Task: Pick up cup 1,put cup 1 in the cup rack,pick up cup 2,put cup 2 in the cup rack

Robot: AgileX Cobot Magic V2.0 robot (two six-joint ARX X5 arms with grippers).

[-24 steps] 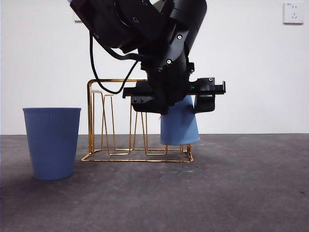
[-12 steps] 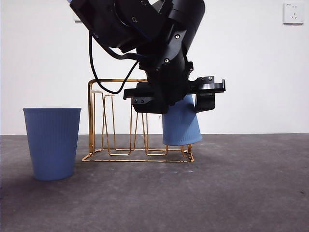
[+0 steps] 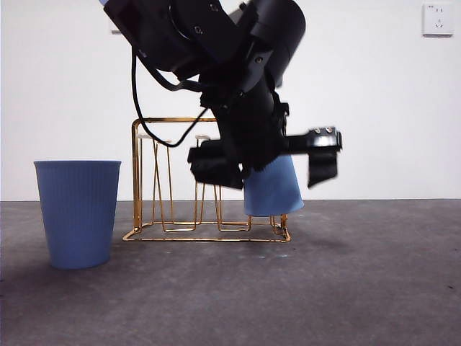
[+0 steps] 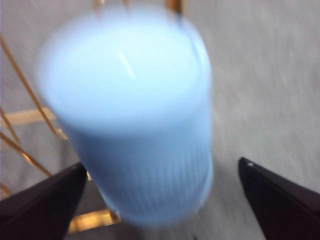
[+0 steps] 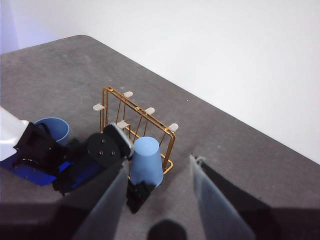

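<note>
A light blue ribbed cup (image 3: 274,189) hangs upside down on the right end of the gold wire cup rack (image 3: 135,180). My left gripper (image 3: 266,167) is at this cup, open, with one jaw on each side and a gap between each jaw and the cup. The left wrist view shows the cup (image 4: 135,115) blurred between the spread jaws of the left gripper (image 4: 161,165), with rack wire (image 4: 92,221) beneath. A second blue cup (image 3: 78,213) stands upright left of the rack. My right gripper (image 5: 160,165) is open, high above the table, away from the rack (image 5: 137,108) and both cups (image 5: 147,160) (image 5: 52,129).
The dark left arm (image 3: 209,43) comes in from the top left and hides part of the rack. The rack's other prongs (image 3: 163,184) carry nothing. A wall socket (image 3: 438,18) is at the top right. Grey table (image 3: 374,274) lies to the right and in front.
My left gripper has shifted slightly right and tilted, and is blurred with motion. Its jaws stay apart. The upside-down cup has edged a little to the right on the rack.
</note>
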